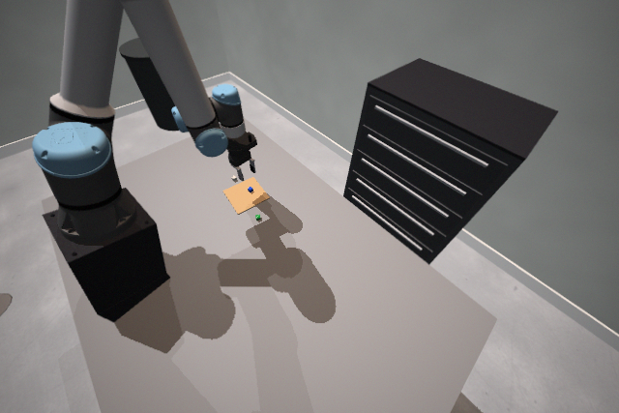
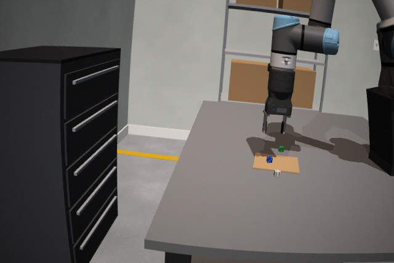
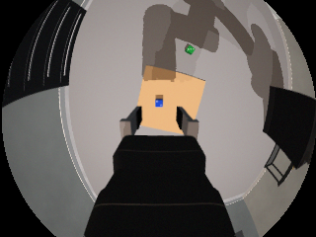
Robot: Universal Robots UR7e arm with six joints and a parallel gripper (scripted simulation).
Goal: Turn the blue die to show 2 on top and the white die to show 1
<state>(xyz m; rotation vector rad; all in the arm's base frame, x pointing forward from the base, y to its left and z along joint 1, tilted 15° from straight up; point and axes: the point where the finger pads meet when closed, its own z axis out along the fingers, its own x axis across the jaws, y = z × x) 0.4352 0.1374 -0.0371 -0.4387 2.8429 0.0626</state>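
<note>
The blue die (image 1: 250, 190) (image 2: 269, 159) (image 3: 159, 103) lies on the orange mat (image 1: 237, 200) (image 2: 287, 165) (image 3: 185, 99), inside its edges; its top number is too small to read. The white die (image 1: 233, 177) (image 2: 277, 173) lies on the table just off the mat's edge, on the near side in the exterior view; several dark pips show on its side, its top is unclear, and it is not visible in the wrist view. The green die (image 1: 257, 217) (image 2: 281, 149) (image 3: 190, 49) lies off the opposite edge. My gripper (image 1: 247, 174) (image 2: 273, 132) (image 3: 159, 113) is wide open and empty, above the table and dice.
The grey table (image 1: 399, 309) (image 2: 222, 209) carries the mat and dice. A black drawer cabinet (image 1: 399, 163) (image 2: 88, 145) stands beyond one table side. The arm's black base block (image 1: 120, 258) (image 2: 381, 126) stands at the other side. The arm's shadow falls over part of the mat.
</note>
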